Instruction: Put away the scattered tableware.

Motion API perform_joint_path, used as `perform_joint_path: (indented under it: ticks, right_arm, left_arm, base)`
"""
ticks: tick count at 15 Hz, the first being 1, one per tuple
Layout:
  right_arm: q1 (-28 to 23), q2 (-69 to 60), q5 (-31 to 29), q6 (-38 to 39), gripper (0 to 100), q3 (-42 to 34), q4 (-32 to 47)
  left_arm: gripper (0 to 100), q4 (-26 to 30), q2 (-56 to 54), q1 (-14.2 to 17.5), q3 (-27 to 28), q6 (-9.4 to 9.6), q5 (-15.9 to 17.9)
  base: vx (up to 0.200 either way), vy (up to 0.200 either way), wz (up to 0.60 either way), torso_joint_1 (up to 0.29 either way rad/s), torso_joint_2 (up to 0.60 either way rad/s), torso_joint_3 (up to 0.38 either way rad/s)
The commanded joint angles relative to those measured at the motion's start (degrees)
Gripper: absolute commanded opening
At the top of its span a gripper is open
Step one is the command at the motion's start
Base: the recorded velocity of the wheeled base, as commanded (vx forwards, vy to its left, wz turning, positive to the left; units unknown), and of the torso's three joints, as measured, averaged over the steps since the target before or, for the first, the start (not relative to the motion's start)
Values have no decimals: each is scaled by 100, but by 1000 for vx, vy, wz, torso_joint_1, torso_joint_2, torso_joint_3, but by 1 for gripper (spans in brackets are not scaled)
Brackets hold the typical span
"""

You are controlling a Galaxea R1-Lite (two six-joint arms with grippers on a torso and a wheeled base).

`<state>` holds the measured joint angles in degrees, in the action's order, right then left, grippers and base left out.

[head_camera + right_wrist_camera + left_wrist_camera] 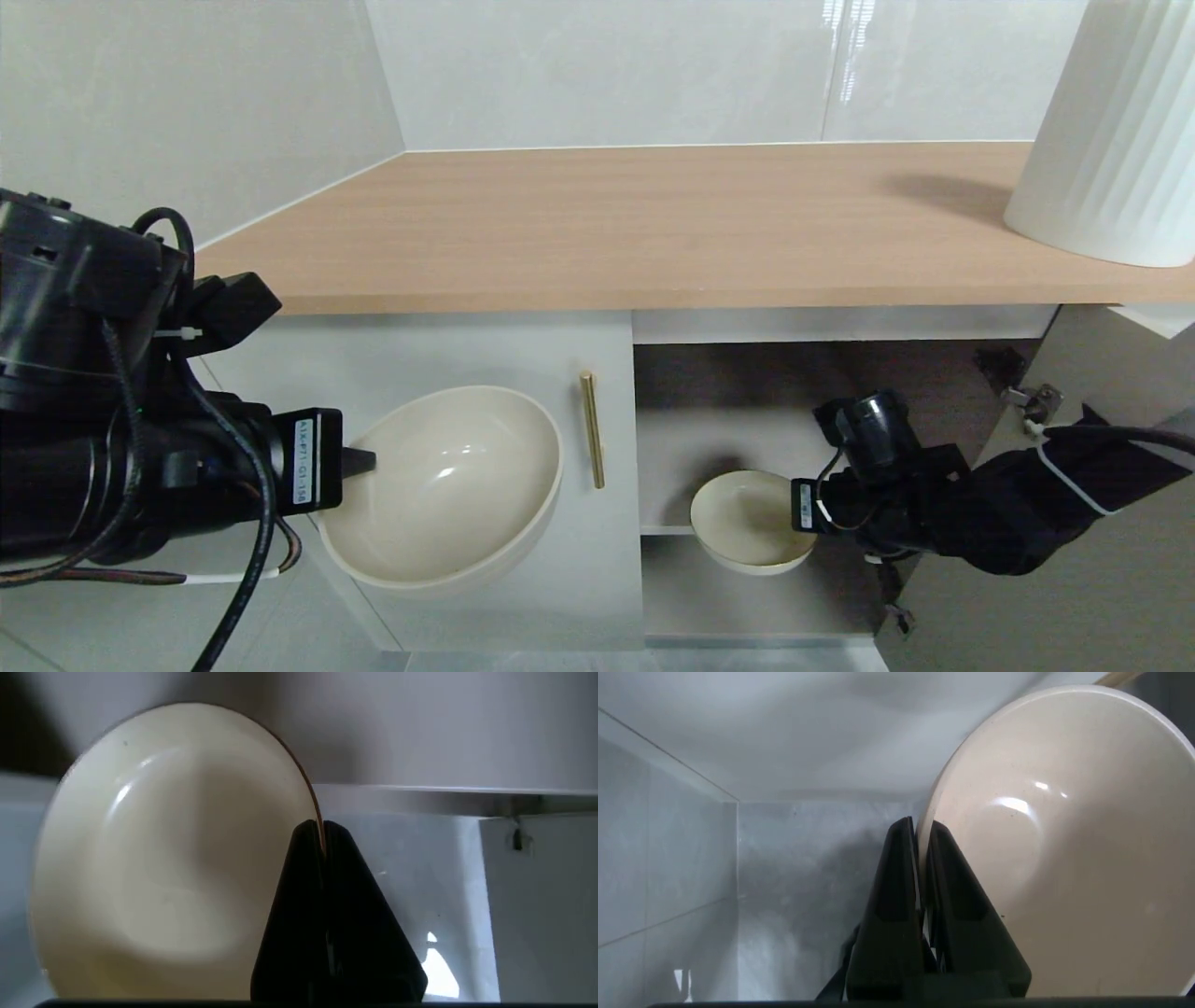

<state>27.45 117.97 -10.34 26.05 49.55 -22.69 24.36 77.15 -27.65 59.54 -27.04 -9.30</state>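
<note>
Your left gripper point(358, 460) clamped on rim of large bowl point(448, 485), bowl just ahead of it; your right gripper point(803, 509) pinching small bowl point(742, 525) rim, cabinet shelf point(665, 529) just beyond.

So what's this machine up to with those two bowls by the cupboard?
It is tidying bowls away under a wooden counter. Its left gripper is clamped on the rim of a large cream bowl, held in front of the closed cupboard door. Its right gripper grips the rim of a smaller bowl inside the open cupboard beside it, low by the shelf; whether that bowl rests on anything cannot be told.
</note>
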Motion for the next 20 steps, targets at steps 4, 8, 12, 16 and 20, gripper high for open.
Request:
perform_joint_path:
  ticks: [4,8,12,16,20]
  right_arm:
    - [-170,745,-416,49,0,2,-702]
    - [-346,1097,-794,23,0,362,-992]
    - [-399,1422,-1058,23,0,766,-1010]
    - [-460,1730,-1410,23,0,1135,-1010]
    - [-469,1817,-1541,32,0,1302,-1018]
  left_arm:
    - [0,-1,10,-4,-4,-3,-1]
    - [0,-1,10,-4,-4,-3,-1]
    - [0,-1,80,-4,-4,-3,-1]
    - [0,-10,151,-21,-39,-3,-1]
    - [0,-10,160,-30,-39,-12,-1]
  base:
    - [0,0,0,0,0,0]
    - [0,0,0,0,0,0]
    - [0,0,0,0,0,0]
    - [0,0,0,0,0,0]
    - [0,0,0,0,0,0]
